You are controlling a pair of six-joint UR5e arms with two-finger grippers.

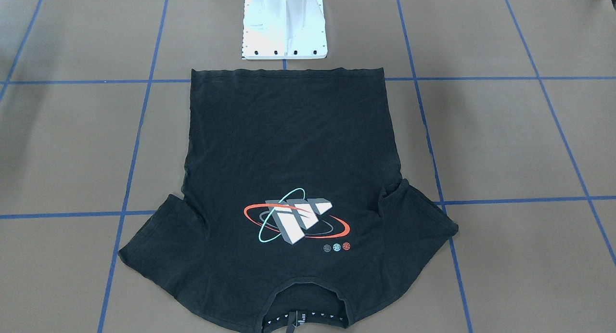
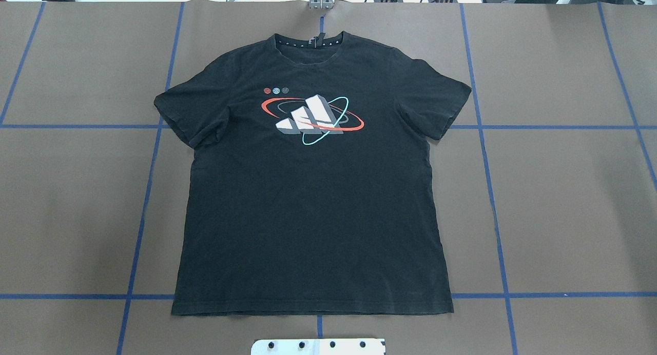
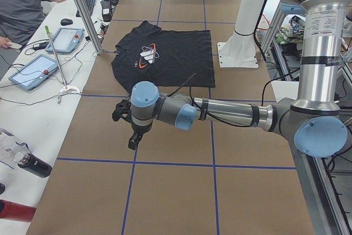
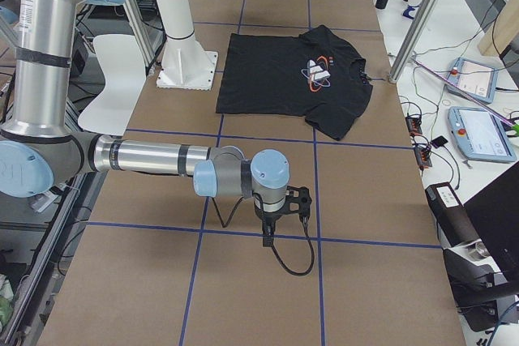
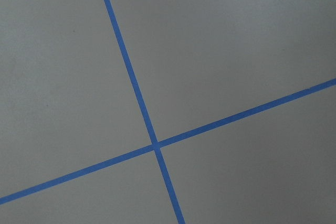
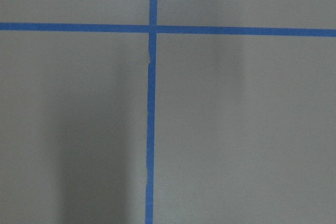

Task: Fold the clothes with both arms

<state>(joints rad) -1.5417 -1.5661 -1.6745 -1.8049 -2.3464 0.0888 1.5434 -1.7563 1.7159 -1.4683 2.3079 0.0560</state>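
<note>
The left hand (image 3: 131,135) hangs over bare brown tabletop (image 2: 564,206) at the robot's left end, well apart from the shirt. I cannot tell whether its fingers are apart or together. The right hand (image 4: 274,218) hangs at the opposite end, and its state is equally unclear. Both wrist views show only crossing blue tape lines (image 5: 155,145). Between the arms the black T-shirt (image 2: 313,201) lies flat, logo (image 2: 312,120) up, hem near the white pedestal (image 1: 285,30).

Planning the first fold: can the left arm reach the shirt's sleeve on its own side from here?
Probably yes. The left arm hangs over bare table beside the T-shirt, and nothing lies between it and that sleeve. Whether its jaws are open cannot be told.
</note>
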